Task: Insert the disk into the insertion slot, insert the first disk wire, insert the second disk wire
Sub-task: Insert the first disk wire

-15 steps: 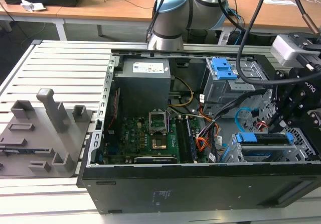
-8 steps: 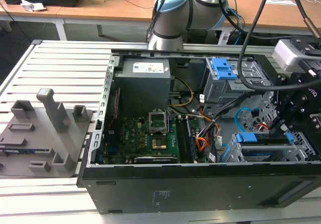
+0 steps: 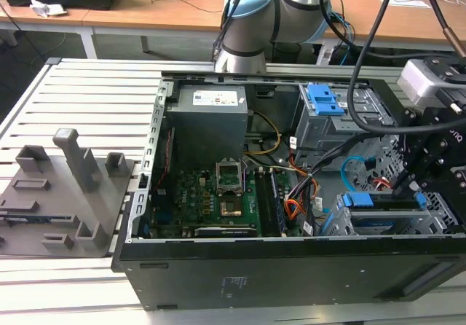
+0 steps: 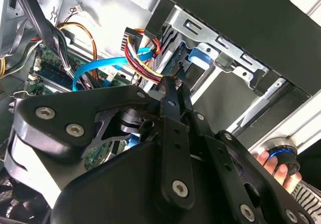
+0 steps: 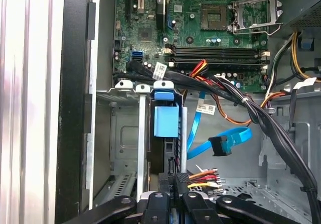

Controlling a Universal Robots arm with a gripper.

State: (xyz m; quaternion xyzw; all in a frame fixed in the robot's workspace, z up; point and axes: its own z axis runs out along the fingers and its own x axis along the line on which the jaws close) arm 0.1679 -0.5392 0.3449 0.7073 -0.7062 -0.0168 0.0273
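The disk (image 5: 165, 121), edge-on in its blue carrier, sits inside the insertion slot (image 5: 124, 133), a grey perforated cage at the case's front corner. In the exterior view the disk (image 3: 358, 200) lies in the cage (image 3: 439, 216) at the right. My gripper (image 5: 176, 183) is at the disk's rear end, its fingers (image 4: 170, 86) drawn together on the dark plug of the first disk wire (image 5: 203, 176), the orange-red and black bundle (image 4: 143, 59). The second disk wire (image 5: 220, 146), light blue with a dark plug, hangs loose beside the disk, apart from it. The gripper (image 3: 413, 188) hovers over the cage.
Thick black cable bundles (image 5: 251, 108) cross above the drive bay. The motherboard (image 3: 211, 194) fills the case floor, and a taller grey cage with a blue latch (image 3: 324, 103) stands behind. A grey fixture block (image 3: 65, 186) lies on the slatted table. A person's hand (image 4: 271, 164) holds a blue-ringed knob outside the case.
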